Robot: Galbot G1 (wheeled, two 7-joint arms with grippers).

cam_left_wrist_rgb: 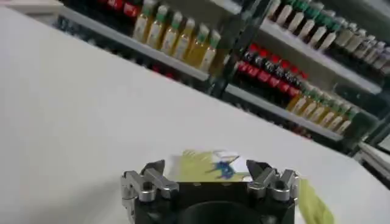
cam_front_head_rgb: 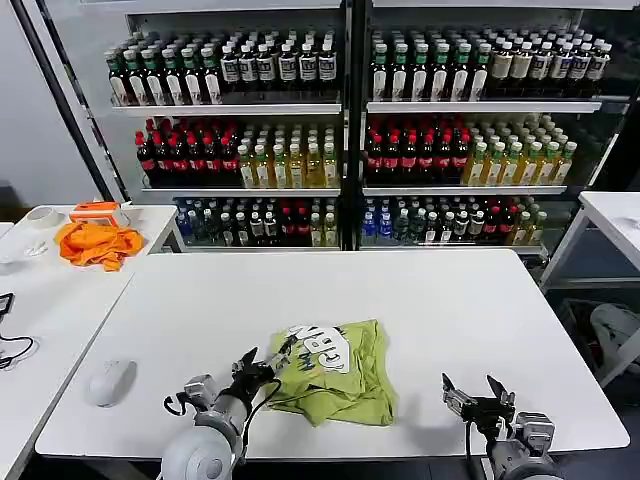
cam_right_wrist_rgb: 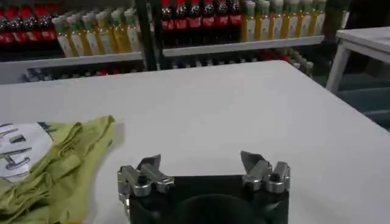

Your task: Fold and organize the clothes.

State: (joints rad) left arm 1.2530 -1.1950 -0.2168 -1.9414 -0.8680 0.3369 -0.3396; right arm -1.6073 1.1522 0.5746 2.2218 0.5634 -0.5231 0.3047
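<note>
Left gripper (cam_front_head_rgb: pixel 264 357): fingers spread, empty, beside T-shirt (cam_front_head_rgb: pixel 338 375) (crumpled, print up)
Right gripper (cam_front_head_rgb: pixel 473 387): fingers apart, empty, above table (cam_front_head_rgb: pixel 450 300)

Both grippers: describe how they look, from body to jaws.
The left gripper and right gripper match: a black block body with two silver-grey metal jaws bolted on, ending in dark angled tips. Black cables loop beside each wrist, and the forearms below are rounded light grey.

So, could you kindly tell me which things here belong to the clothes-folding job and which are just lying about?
Part of the job:
- yellow-green T-shirt, crumpled on the table
- left gripper, open at the shirt's edge
- right gripper, open, apart from it

Lying about:
- orange cloth
- white mouse
- tape roll
- shelved bottles
</note>
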